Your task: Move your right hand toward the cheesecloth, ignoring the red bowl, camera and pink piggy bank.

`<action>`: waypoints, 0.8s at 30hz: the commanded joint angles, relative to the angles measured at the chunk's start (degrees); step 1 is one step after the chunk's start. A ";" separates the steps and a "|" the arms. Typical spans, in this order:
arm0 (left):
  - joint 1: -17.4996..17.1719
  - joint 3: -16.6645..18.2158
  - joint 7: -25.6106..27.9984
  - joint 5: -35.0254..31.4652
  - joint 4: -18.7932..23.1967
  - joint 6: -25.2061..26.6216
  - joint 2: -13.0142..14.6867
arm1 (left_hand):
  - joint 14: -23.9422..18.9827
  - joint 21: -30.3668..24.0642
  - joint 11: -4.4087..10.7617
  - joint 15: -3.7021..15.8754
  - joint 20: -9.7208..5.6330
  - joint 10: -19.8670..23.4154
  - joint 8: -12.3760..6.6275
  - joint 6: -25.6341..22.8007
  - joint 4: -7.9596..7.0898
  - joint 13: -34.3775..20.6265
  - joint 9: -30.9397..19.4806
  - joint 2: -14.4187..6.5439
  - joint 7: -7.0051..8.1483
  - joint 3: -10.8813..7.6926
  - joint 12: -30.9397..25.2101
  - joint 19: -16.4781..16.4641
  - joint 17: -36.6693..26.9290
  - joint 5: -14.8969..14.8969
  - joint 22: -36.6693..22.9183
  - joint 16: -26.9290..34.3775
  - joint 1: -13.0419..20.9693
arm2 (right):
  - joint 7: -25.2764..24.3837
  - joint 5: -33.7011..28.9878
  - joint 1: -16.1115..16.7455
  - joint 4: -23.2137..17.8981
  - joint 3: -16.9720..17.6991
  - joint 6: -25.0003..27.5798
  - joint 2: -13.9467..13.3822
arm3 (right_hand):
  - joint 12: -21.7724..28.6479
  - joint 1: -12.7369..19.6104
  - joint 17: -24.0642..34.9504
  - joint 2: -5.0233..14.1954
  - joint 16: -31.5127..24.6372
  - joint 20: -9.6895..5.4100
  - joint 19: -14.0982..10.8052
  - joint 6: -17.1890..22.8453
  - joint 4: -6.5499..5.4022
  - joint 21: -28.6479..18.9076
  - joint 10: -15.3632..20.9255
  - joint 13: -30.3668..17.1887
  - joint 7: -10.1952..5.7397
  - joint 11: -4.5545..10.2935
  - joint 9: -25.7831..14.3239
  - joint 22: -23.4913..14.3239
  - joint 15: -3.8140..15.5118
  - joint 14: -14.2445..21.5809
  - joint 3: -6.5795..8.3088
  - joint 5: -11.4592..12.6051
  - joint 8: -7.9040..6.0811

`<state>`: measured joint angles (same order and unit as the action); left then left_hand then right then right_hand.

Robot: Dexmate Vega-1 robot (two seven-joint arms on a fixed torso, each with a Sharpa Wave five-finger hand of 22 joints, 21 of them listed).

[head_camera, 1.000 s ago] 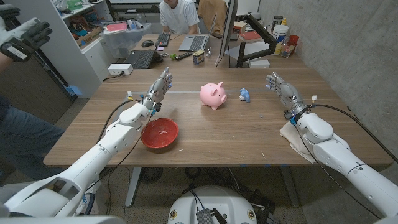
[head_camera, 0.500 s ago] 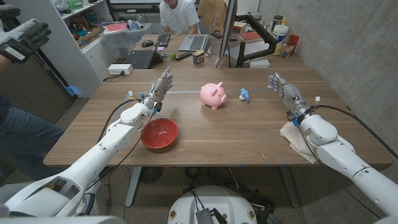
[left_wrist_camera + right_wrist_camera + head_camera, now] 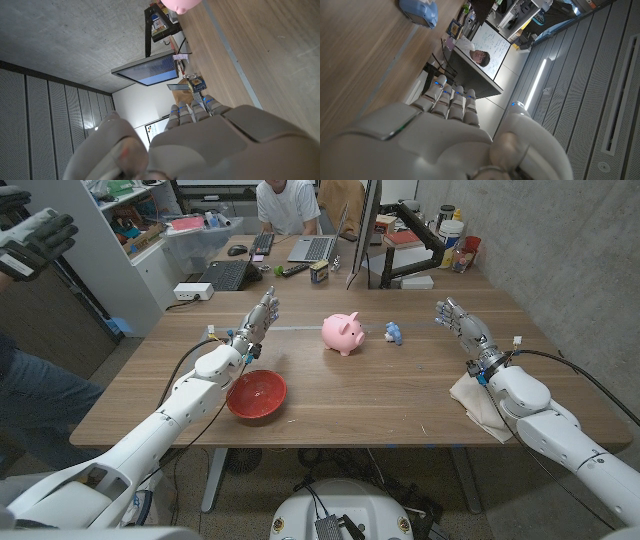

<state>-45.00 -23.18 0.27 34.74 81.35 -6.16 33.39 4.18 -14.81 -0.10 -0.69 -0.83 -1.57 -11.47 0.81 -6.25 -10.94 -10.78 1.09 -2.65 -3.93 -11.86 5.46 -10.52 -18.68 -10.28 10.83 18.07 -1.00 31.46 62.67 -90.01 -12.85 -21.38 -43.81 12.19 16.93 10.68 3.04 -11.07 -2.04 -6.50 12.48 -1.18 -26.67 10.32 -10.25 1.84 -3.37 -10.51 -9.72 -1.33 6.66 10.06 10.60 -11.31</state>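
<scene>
cheesecloth (image 3: pixel 478 402): I count one, off-white, crumpled flat, near table edge, partly under my right forearm
red bowl (image 3: pixel 256 394): one, beside left arm
pink piggy bank (image 3: pixel 343 332): one, table centre
camera (image 3: pixel 394 333): one, small, blue, just beside the pig
right hand (image 3: pixel 461 327): empty, fingers apart, beyond the cloth
left hand (image 3: pixel 258 317): empty, fingers extended

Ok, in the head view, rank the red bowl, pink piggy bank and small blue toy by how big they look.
1. red bowl, though it sits nearer the camera.
2. pink piggy bank, somewhat smaller and farther back.
3. small blue toy, clearly smallest, at about the piggy bank's depth.
</scene>
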 commanded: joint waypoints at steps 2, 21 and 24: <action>-0.52 0.40 0.56 -0.11 0.62 -0.10 0.29 | 0.09 0.46 0.40 0.25 -0.38 -0.13 -0.16 -0.06 -0.01 -0.09 -0.18 -0.42 0.00 0.25 -0.03 -0.15 -0.23 -0.32 -0.06 0.20 0.17 | -1.23 -0.87 2.38 -2.11 1.77 0.41 -1.56 | -0.18 0.12 0.15 0.41 -0.19 -0.23 -0.72 0.14 0.37 0.08 0.20 -0.30 -0.53 -0.20 -0.27 -0.32 0.30 0.31 -0.01 0.20 0.05; -0.93 0.03 1.32 -0.59 1.66 0.31 0.21 | 0.15 0.78 0.52 0.27 -0.23 -0.24 0.09 0.54 0.02 -0.09 -0.19 -0.61 0.05 0.40 0.03 -0.09 -0.23 -0.28 -0.07 0.16 0.30 | -3.08 -5.06 6.31 -4.96 4.21 -0.04 -4.67 | -0.12 0.17 0.13 0.56 -0.21 -0.17 -0.98 0.08 0.51 0.52 0.38 -0.30 -1.27 -0.13 -0.30 -0.33 0.41 0.55 0.01 0.20 0.09; -1.05 -0.07 1.52 -0.73 2.05 0.56 0.30 | 0.16 0.82 0.41 0.26 -0.24 -0.37 0.11 0.60 0.03 -0.09 -0.19 -0.64 0.09 0.43 0.08 -0.12 -0.23 -0.27 -0.07 0.15 0.32 | -3.23 -5.78 6.81 -5.53 4.44 0.54 -5.29 | -0.17 0.20 0.12 0.61 -0.20 -0.16 -1.01 -0.09 0.54 0.61 0.26 -0.30 -1.29 -0.05 -0.31 -0.33 0.42 0.57 0.03 0.21 0.15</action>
<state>-45.68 -22.91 1.23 34.38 82.43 -6.04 33.66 4.18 -14.17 -0.10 -0.69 -0.94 -1.57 -11.47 1.03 -6.25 -10.94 -10.78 1.03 -2.44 -3.93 -11.86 5.35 -10.52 -18.68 -10.27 10.83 18.13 -3.40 28.60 67.35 -93.63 -9.63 -21.05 -46.95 12.19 16.93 10.68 3.04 -11.07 -2.05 -7.13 12.26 -1.02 -26.27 10.32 -10.25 0.99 -3.37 -10.51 -9.72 -1.01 6.98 9.90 10.60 -11.31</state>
